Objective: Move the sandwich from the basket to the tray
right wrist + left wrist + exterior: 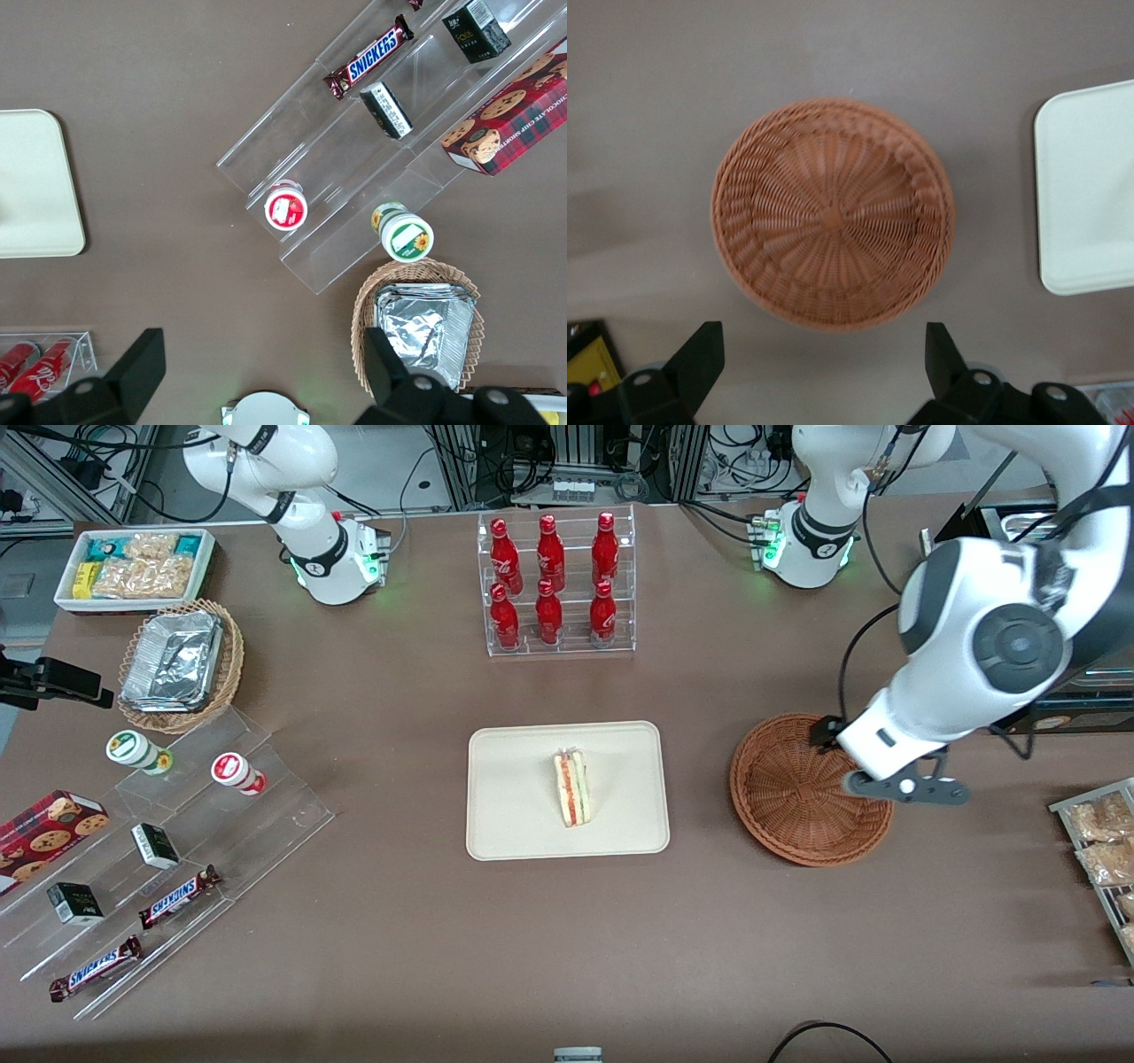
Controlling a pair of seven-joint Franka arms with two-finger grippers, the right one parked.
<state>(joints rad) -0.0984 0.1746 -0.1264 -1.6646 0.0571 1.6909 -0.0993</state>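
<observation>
**Gripper empty over the basket, sandwich on the tray**

Gripper (pixel 824 372) hangs above the basket (pixel 802 797), its two fingers spread wide with nothing between them; in my wrist camera I look straight down into the wicker bowl and it holds nothing. The sandwich (pixel 573 788) stands on its edge near the middle of the tray (pixel 505 824), filling layers facing up, well apart from every rim. The tray sits mid-table, the basket beside it toward the working arm's end, a strip of bare table between them.

As I read it, the transfer is done and I am in the closing step. All that seems left is to lift clear and park the arm without brushing the basket rim.

From the front, the arm's forearm and wrist cover the basket's edge toward the working arm's end, and the fingertips themselves are hidden there. My wrist camera catches only one side of the tray, so I cannot check the sandwich from it.
</observation>
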